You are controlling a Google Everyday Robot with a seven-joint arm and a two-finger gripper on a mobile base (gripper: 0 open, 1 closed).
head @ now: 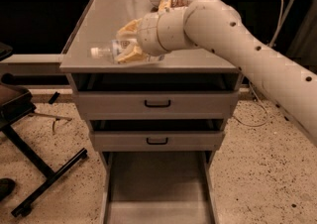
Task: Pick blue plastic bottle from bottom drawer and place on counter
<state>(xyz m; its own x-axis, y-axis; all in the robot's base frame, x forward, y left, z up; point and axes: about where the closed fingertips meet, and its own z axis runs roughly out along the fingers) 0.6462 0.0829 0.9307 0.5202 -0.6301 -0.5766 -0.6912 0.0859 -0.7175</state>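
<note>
Blue plastic bottle (106,51) is lying sideways at the front-left of the counter (99,20), long axis running left-right, cap pointing left; we are seeing our tool (121,46) clamping its body.

Jaws clamped, ctr-left; arm (237,44) outstretched

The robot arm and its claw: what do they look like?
The arm is a thick, smooth, cream-white tube dotted with small dark holes, and no loose cables show on it. It ends in a rounded wrist section marked with rings. The gripper, above the front left of the counter, is tan-yellow.
</note>
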